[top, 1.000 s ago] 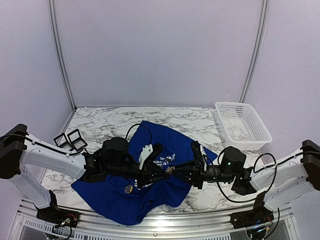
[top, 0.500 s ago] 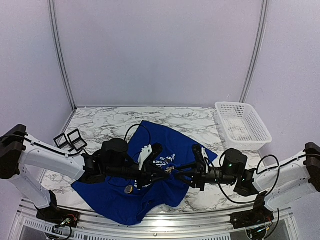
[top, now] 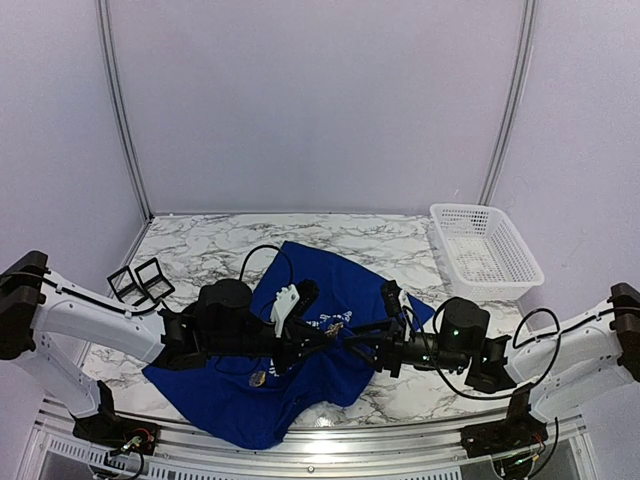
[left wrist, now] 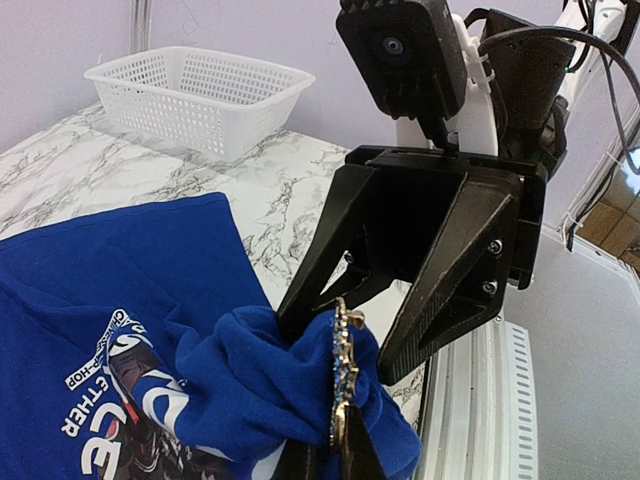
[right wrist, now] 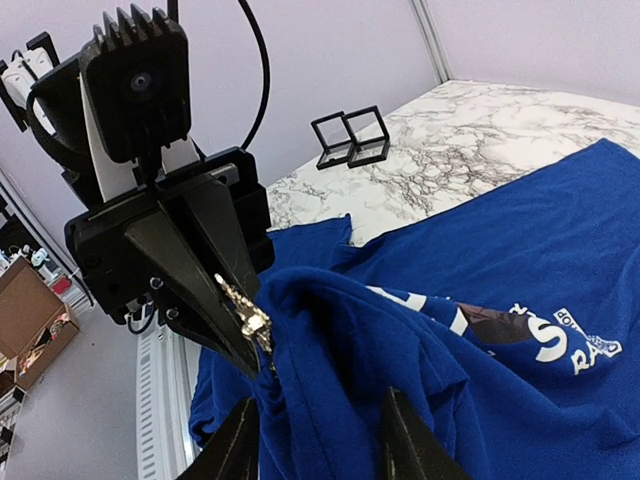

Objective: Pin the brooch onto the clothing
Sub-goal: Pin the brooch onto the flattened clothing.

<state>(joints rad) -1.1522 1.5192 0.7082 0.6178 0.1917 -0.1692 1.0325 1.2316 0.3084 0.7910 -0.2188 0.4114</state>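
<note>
The brooch (left wrist: 341,365) is a thin, sparkly gold thing. It stands on its edge against a bunched-up fold of the blue shirt (top: 220,395). The fold is lifted up, and the rest of the shirt lies wrinkled near the front of the marble table (top: 220,245), with its white letters showing. The left gripper (right wrist: 250,350) has its two black fingers pressed together on the brooch, right where the cloth bunches up. The right gripper (right wrist: 320,445) faces it from the other side, with its fingers spread apart, one on each side of the brooch and the fold. A small gold thing (top: 258,378) lies on the shirt nearer the front edge, but it is too small to tell what it is. A white basket (top: 485,252) sits at the far right of the table. Two little black frames (top: 140,280) stand on the left side, just beside the shirt's edge.
</note>
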